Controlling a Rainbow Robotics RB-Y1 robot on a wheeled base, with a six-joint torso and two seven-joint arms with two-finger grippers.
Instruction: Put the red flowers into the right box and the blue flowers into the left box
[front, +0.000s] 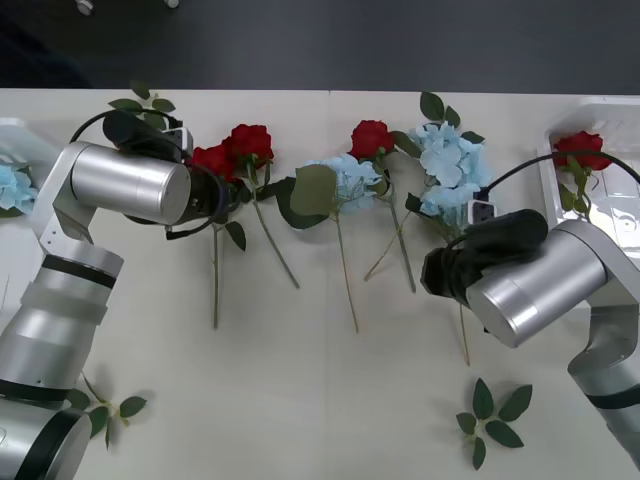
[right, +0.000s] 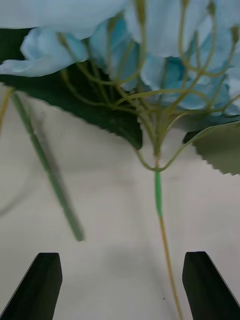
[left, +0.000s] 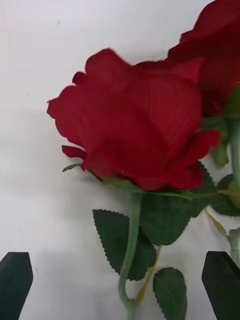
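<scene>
White plastic marks the far left of the front view: there we see the rim of the left box (front: 22, 135), a shallow tray, and one pale blue flower cluster (front: 10, 186) already lies in it. Next comes our left tool (left: 120, 285), black-fingered, which hangs over the leftmost deep-red artificial rose (front: 213, 160) on the pale desk (front: 300, 400). Its fingers are spread wide, one on each side of the thin green stem (left: 131, 235), and they pinch nothing yet.

Going right, a second red rose (front: 250, 142) lies just beside the first. Then a sky-blue hydrangea cluster (front: 350, 178) with a large green leaf, a third red rose (front: 372, 137), and two more blue clusters (front: 450, 165) lie in a row with their stems toward us.

Our right tool (right: 120, 285) is above the stem (right: 159, 195) of one of these two blue clusters. Its black fingers are also spread, the stem is between them, and nothing is held.

At the far right, the right box (front: 548, 165), the same kind of white tray, already holds one red rose (front: 582, 148).

We judge the task as begun only: one flower is in each box, while three red roses and three blue clusters wait on the desk. Loose green leaf sprigs (front: 492, 420) near us need no sorting.
</scene>
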